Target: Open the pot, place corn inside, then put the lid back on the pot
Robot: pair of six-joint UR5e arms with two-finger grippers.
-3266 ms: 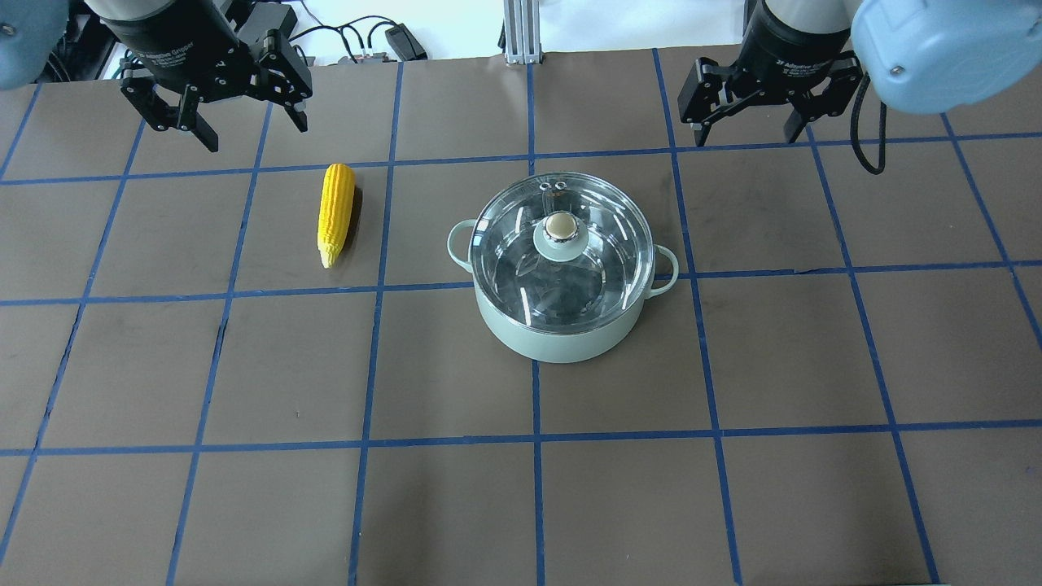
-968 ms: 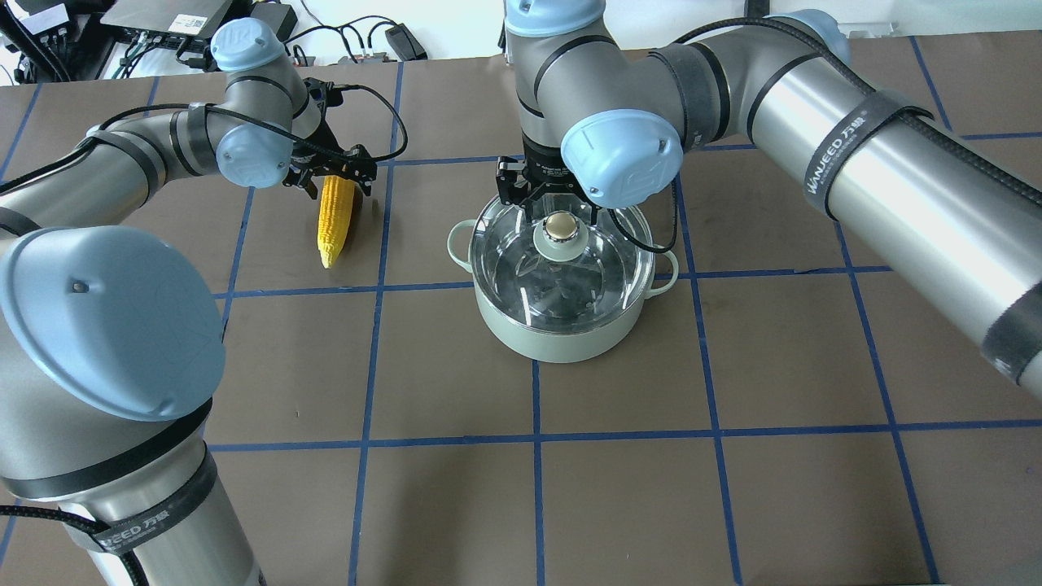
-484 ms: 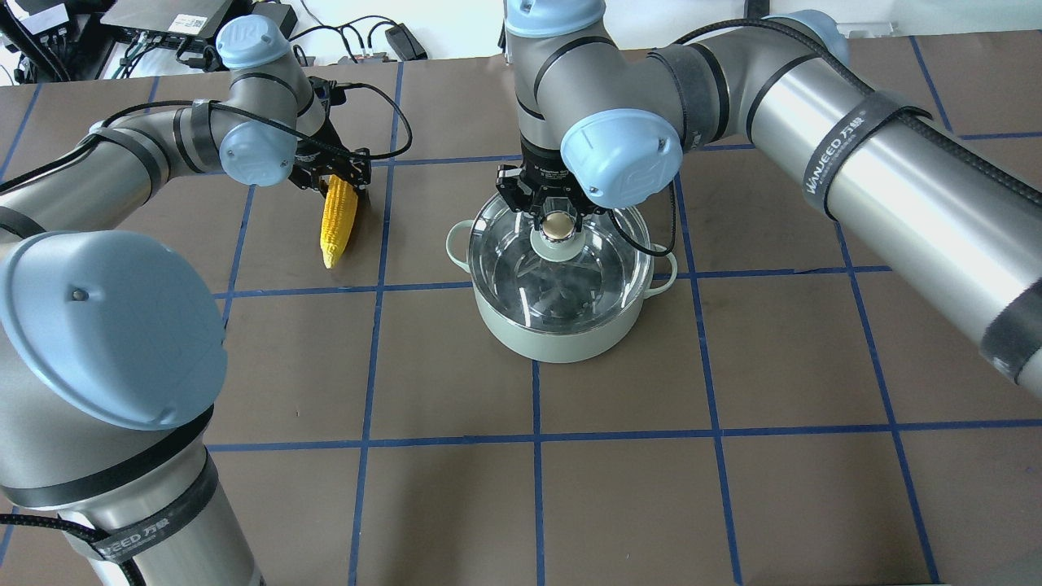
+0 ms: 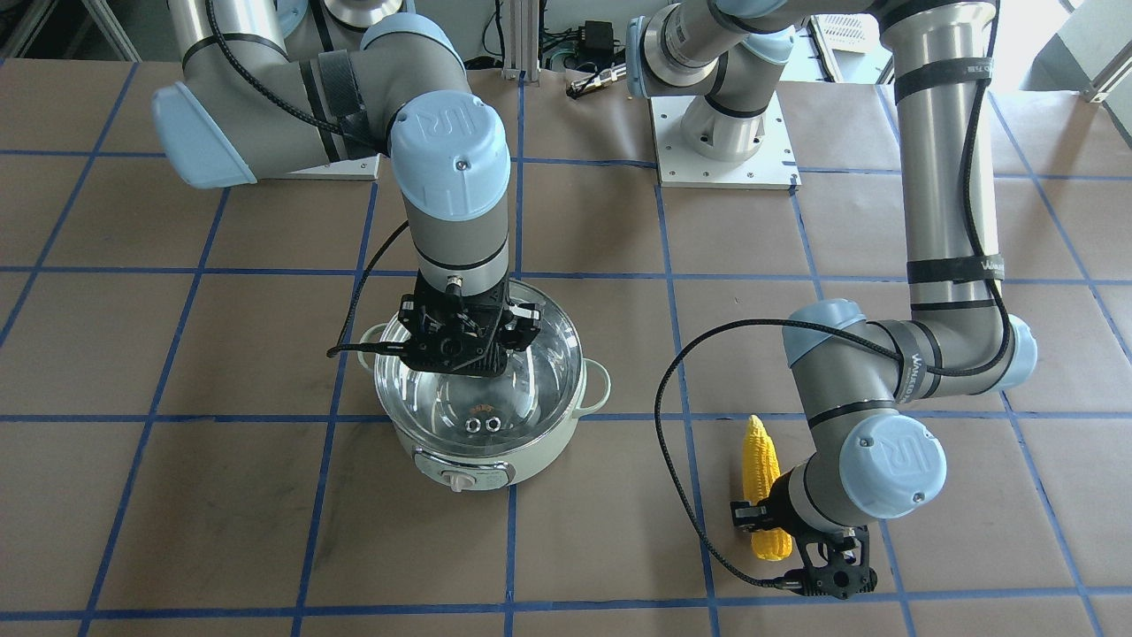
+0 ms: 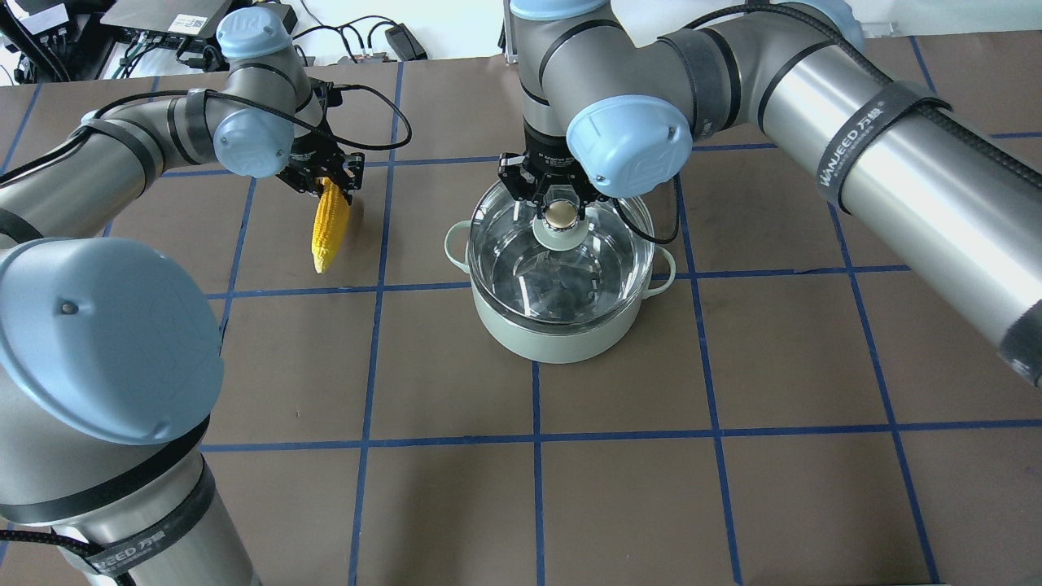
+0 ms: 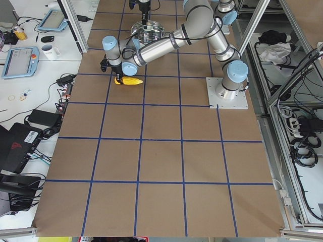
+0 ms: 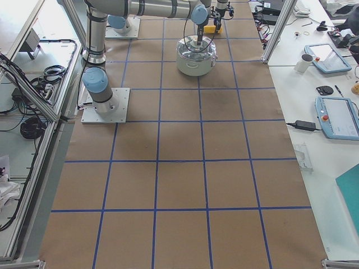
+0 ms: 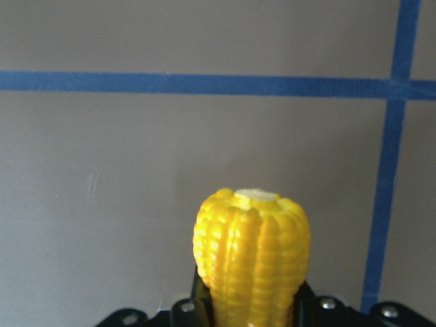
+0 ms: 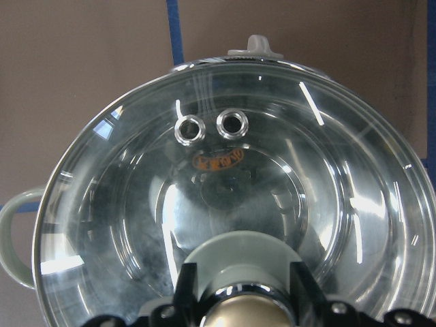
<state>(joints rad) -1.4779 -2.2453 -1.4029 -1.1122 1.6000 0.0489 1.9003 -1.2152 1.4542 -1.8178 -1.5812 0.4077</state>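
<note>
- The right gripper point(image 5: 558, 210) hides part of the lid point(image 5: 521, 244). Its jaws pinch the beige knob point(image 9: 235, 315) tight.
- The lid is over the pot point(image 5: 553, 342), nearer the table's far edge. Resting or lifted, I cannot tell.
- The left gripper point(image 5: 326, 181) squeezes the corn point(image 5: 326, 228) by its fat end, toward the far left corner.
- The brown table point(image 5: 733, 505) with blue lines stretches wide toward the near edge.

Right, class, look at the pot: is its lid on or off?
On. The glass lid sits level across the pot rim with no gap showing, the right claw around its knob.
</note>
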